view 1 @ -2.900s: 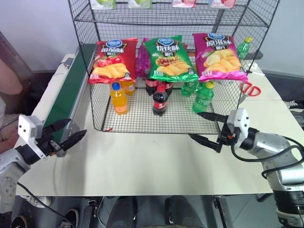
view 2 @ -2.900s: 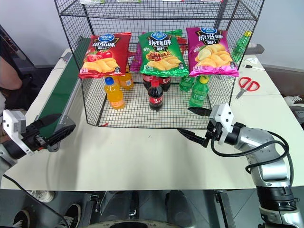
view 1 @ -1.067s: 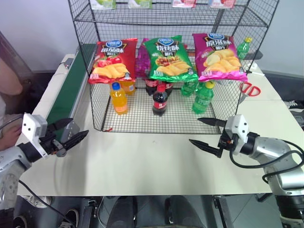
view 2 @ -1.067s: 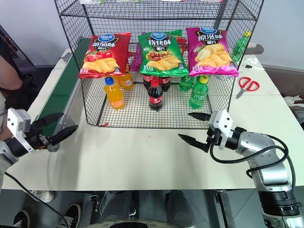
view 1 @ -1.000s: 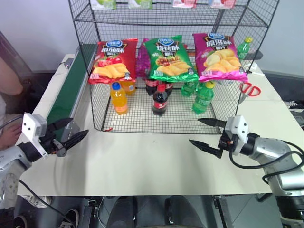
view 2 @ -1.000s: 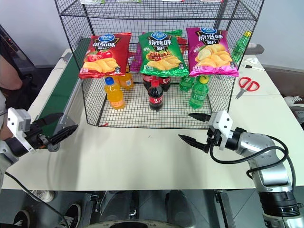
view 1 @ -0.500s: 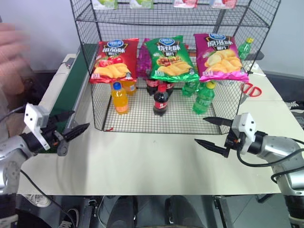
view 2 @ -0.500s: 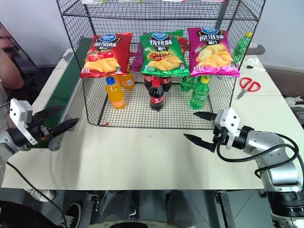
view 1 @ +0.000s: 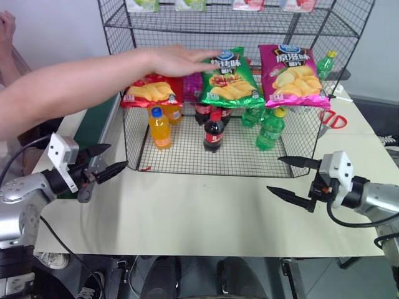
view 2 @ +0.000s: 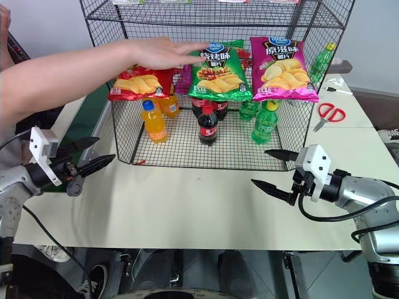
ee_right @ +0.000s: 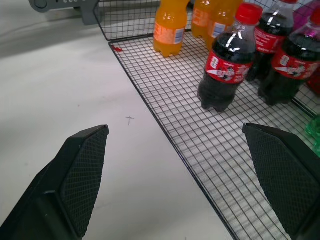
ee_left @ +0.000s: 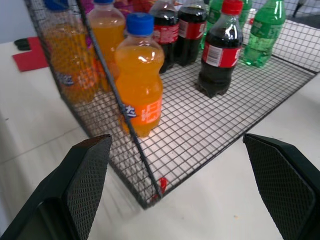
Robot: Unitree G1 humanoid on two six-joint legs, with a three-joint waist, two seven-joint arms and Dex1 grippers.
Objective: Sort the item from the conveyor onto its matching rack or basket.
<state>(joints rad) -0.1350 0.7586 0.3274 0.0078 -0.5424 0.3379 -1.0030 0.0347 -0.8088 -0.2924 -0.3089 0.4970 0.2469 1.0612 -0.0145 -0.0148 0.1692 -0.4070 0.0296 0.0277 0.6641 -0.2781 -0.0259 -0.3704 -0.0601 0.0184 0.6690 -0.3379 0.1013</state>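
Observation:
The item, a glossy green crisp bag (view 1: 230, 78), lies on the middle tier of the black wire rack (view 1: 118, 25), between a red bag (view 1: 149, 92) and a magenta bag (view 1: 293, 75). A strip of the dark green conveyor (view 1: 93, 124) shows on the left, below a person's arm. My left gripper (view 1: 117, 157) hovers open and holds nothing, just off the rack's front left corner. My right gripper (view 1: 274, 174) hovers open and holds nothing above the table, before the rack's front right corner.
A person's arm reaches in from the left, its hand (view 1: 181, 59) flat over the red bag and touching the green bag's edge. Orange (view 1: 160, 128), cola (view 1: 213, 132) and green (view 1: 268, 129) bottles stand on the bottom tier. Red scissors (view 1: 328, 118) lie at the right. The white table (view 1: 199, 205) spreads in front.
A person's arm has swung in from the left over the red bag. My left gripper has edged toward the rack's corner. Both grippers stay open.

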